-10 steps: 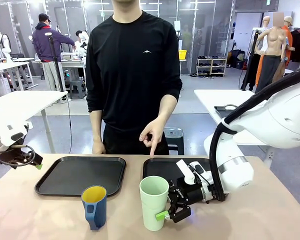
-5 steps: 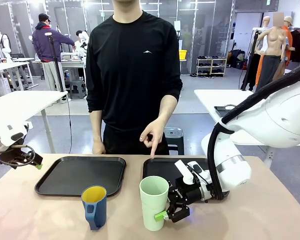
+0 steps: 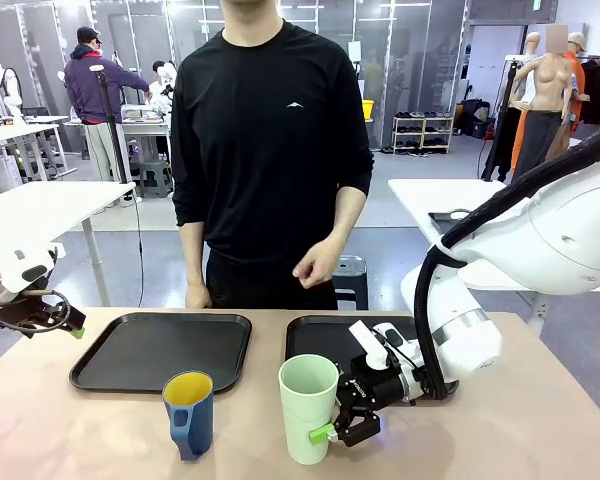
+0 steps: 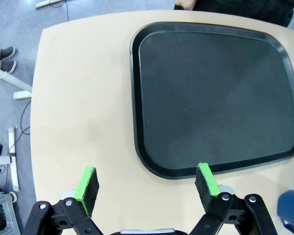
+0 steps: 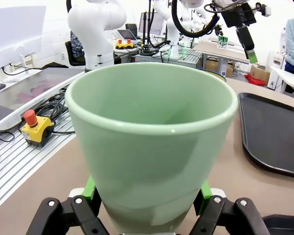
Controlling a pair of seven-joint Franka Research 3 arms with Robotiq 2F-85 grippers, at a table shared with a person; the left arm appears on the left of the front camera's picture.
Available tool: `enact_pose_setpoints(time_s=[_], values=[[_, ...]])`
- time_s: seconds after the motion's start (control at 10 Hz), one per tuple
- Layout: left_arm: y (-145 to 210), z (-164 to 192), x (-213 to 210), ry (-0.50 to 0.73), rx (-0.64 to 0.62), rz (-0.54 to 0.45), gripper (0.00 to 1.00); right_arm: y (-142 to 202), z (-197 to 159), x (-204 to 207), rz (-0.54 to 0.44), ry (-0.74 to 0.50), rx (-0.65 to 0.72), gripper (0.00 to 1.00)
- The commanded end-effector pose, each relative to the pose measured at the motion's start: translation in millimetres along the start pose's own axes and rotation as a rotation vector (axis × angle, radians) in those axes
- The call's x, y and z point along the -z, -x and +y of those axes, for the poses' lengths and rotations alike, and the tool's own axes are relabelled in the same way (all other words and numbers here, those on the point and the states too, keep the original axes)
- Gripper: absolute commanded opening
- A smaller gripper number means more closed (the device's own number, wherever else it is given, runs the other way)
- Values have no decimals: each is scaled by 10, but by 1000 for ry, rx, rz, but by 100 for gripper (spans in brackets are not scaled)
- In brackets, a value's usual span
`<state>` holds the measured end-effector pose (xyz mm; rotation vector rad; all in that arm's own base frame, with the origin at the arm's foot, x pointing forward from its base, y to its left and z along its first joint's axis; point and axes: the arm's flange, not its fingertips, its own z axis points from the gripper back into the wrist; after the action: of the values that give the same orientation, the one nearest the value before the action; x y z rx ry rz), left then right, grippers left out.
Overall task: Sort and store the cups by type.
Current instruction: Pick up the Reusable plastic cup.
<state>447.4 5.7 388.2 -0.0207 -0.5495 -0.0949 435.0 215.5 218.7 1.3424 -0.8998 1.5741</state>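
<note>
The tumbler [image 3: 308, 405] is a tall, pale mint-green plastic cup with no handle, widening a little toward its rim. It stands upright and empty, mouth up, on the table [image 3: 540, 420] just in front of the right tray [image 3: 325, 335]. My right gripper [image 3: 328, 430] clamps its lower wall, a green pad on either side. The mug [image 3: 188, 412] is shorter, dark blue outside and yellow inside, with a blue handle turned toward me. It stands upright and free to the tumbler's left, apart from it, just in front of the left tray [image 3: 160, 350].
</note>
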Motion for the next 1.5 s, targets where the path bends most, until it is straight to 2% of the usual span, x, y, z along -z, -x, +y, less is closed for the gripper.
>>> enact_pose_setpoints(time_s=[0.0, 0.3, 0.6, 0.9, 1.0, 1.4], values=[[2, 11, 6, 1, -5, 0, 100, 10, 16, 14, -14, -8, -15, 38], [2, 11, 6, 1, -5, 0, 100, -415, 138, 40, -47, 30, -55, 38], [2, 11, 6, 1, -5, 0, 100, -833, 275, 80, -23, 37, -80, 38], [2, 11, 6, 1, -5, 0, 100, -903, 229, 68, -8, 64, -61, 38], [2, 11, 6, 1, -5, 0, 100, -881, 262, 45, -22, 23, -110, 38], [2, 11, 6, 1, -5, 0, 100, -881, 262, 45, -22, 23, -110, 38]])
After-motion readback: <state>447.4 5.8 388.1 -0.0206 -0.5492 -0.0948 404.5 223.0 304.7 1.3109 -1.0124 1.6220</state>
